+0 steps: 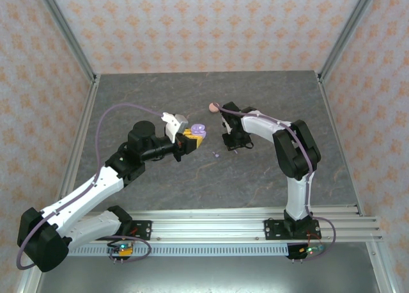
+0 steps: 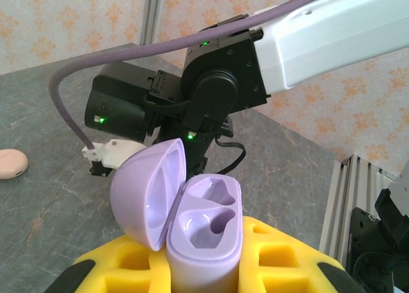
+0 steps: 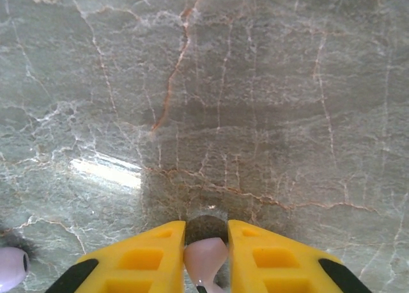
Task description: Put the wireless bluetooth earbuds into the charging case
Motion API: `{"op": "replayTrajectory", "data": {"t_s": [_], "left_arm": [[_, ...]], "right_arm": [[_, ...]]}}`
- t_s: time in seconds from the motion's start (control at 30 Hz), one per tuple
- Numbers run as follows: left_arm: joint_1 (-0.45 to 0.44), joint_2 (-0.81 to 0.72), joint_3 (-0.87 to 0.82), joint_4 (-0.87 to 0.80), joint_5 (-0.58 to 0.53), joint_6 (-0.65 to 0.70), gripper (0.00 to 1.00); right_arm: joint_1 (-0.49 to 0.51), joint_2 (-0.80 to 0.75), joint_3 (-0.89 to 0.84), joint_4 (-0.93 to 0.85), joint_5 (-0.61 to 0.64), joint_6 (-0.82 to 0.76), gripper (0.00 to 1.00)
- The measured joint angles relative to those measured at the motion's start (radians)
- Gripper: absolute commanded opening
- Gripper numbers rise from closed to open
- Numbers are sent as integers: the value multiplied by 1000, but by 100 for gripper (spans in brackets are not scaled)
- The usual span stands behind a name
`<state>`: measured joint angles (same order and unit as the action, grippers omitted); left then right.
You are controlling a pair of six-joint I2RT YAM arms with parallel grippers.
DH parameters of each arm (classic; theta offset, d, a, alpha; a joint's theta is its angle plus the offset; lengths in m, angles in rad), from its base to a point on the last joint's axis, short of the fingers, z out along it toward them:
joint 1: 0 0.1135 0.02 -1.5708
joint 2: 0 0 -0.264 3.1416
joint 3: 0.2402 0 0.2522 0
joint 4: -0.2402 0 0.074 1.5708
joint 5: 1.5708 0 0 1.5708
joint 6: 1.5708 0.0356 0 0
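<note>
In the left wrist view, a light purple plastic charging case (image 2: 208, 226) is seen clamped upright by the left gripper (image 2: 203, 264). Its hinged lid (image 2: 148, 189) is swung open to the left, and two moulded wells are seen empty. From above, only a lilac shape is made out at that gripper.

In the right wrist view, the right gripper (image 3: 206, 229) is closed narrowly on a pale pinkish stemmed earbud (image 3: 206, 254). Its long axis runs across the fingers' pointing direction, stem toward the front and head toward the far edge of the grey marbled table (image 3: 255, 82). A light purple earbud (image 1: 217, 155) lies loose between the grippers near the table's middle.

A salmon-pink round disc (image 1: 214, 106) lies just beyond the right gripper, toward the far edge. All table edges are well apart from both grippers.
</note>
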<state>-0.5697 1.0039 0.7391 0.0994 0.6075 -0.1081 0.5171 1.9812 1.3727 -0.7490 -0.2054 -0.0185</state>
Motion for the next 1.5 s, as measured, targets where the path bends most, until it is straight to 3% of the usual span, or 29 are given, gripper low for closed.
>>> {"op": "replayTrajectory", "data": {"t_s": [0.33,1.03,1.5], "left_arm": [[0,61,-1,23,-51,-41,16],[0,204,-126,291,-156,-157,16],[-13,227,-137,326,-213,-155,16]], "right_arm": [[-44,-47,-46,55,-78,103,22],[-104,-389,-176,346,-496,334,21],[-27,-489,-176,445,-528,444,21]]}}
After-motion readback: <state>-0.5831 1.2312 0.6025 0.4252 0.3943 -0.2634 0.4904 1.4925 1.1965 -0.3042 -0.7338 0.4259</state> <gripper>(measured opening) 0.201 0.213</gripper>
